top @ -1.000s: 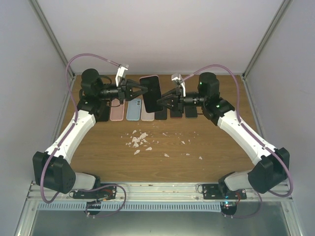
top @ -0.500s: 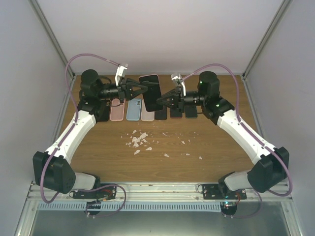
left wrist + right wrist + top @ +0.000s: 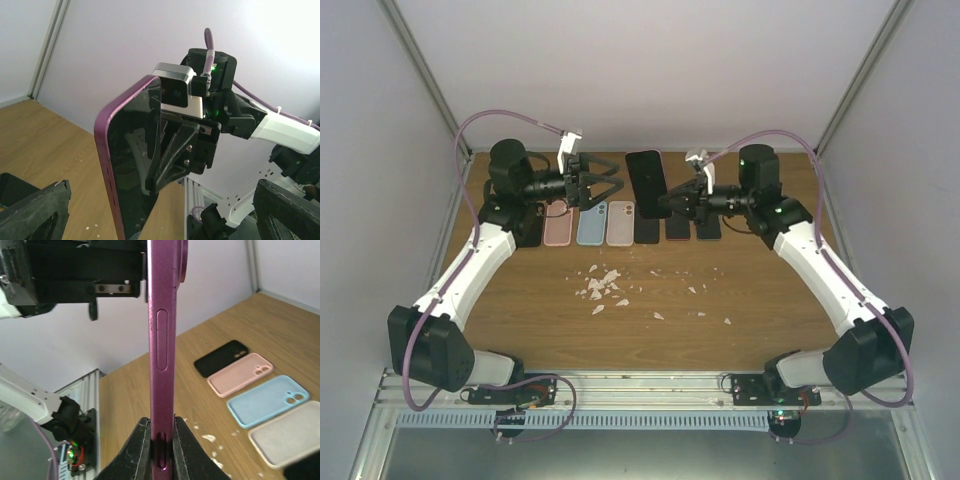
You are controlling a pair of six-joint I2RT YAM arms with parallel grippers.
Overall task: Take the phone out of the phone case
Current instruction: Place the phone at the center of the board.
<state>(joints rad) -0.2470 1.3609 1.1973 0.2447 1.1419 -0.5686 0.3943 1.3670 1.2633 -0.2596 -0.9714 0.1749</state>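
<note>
Right claw (image 3: 668, 203) closed on the black-screened slab phone with a plum-purple rim (image 3: 646, 180), held in the air above the brown wooden table (image 3: 770, 300). From the right wrist the phone (image 3: 161, 350) shows edge-on and upright, its lower end pinched between the two black fingers (image 3: 137, 450); side button faces the camera. Cannot tell whether the purple rim is a case or the phone's own body.

Left claw (image 3: 610, 190) spread wide, gripping nothing. It points at the phone from the left, close beside it but apart in the top view. From the left wrist the glass face (image 3: 135, 165) stands ahead of the spread fingers (image 3: 35, 210), with the right claw (image 3: 172, 160) behind it.

Under the arms, a row of flat cases: black soft case (image 3: 220, 357), pink case (image 3: 240, 375), light-blue case (image 3: 265, 400), off-white case (image 3: 290, 435), then dark ones (image 3: 677, 228). White crumbs (image 3: 603, 285) scattered nearer the bases
</note>
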